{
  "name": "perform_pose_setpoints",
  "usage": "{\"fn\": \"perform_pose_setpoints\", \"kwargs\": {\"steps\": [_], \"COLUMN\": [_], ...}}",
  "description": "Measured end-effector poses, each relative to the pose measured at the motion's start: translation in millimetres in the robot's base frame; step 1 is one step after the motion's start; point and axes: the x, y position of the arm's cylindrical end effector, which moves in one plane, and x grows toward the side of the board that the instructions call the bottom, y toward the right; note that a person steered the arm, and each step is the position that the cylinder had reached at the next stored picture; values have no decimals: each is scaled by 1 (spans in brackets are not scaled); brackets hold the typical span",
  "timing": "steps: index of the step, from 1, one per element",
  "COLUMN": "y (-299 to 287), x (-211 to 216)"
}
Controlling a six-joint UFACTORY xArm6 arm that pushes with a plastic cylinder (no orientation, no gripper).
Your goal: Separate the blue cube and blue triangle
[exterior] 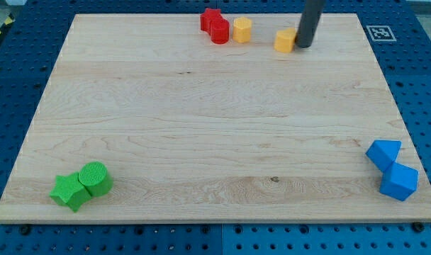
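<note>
No jaws are fitted and none are in view, so no open or closed state applies; the arm ends in a dark rod. My tip (303,45) rests on the counter (201,127) near the top edge, right of centre, touching or just beside the right face of a yellow block (284,40) whose shape is unclear. A yellow hexagonal block stands to its left, and further left two red blocks (215,25) touch each other.

The task items lie well apart from my tip, at the bottom right corner of the counter. The blue triangle (383,153) sits above and slightly left of the blue cube (399,181), and the two appear to be in contact. Separation is not yet done.

At the bottom left corner, a green star-like block (69,190) touches a green cylinder (95,177).

Hazards, as judged from this layout:
- Both blue blocks sit close to the right edge. A push directed rightward or downward is likely to drive one off the counter.
- A push aimed at the contact seam may move both blocks together.
- Leaving the present position leftward would displace the yellow block.
</note>
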Motion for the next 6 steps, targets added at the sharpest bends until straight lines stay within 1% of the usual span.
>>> {"fn": "perform_pose_setpoints", "kwargs": {"steps": [2, 3, 4, 5, 6], "y": [-77, -86, -60, -14, 37], "x": [-9, -14, -13, 21, 71]}}
